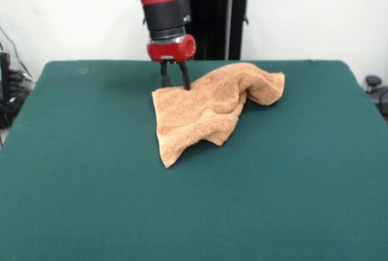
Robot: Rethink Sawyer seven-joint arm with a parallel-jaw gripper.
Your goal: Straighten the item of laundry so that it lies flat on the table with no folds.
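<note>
The tool (175,83) hangs just above centre of the frame, its two dark fingers (185,76) pointing down with a visible gap between them, spread and gripping nothing. The fingertips stand at the upper left corner of the towel (206,112), touching or just short of its edge; contact cannot be confirmed. The towel lies crumpled at the centre of the table (73,200), folded over itself. Its long axis runs from the lower left point up to the bunched upper right lobe. The bulk of the cloth lies to the lower right of the tool, so a straightening pull would likely start from this corner.
</note>
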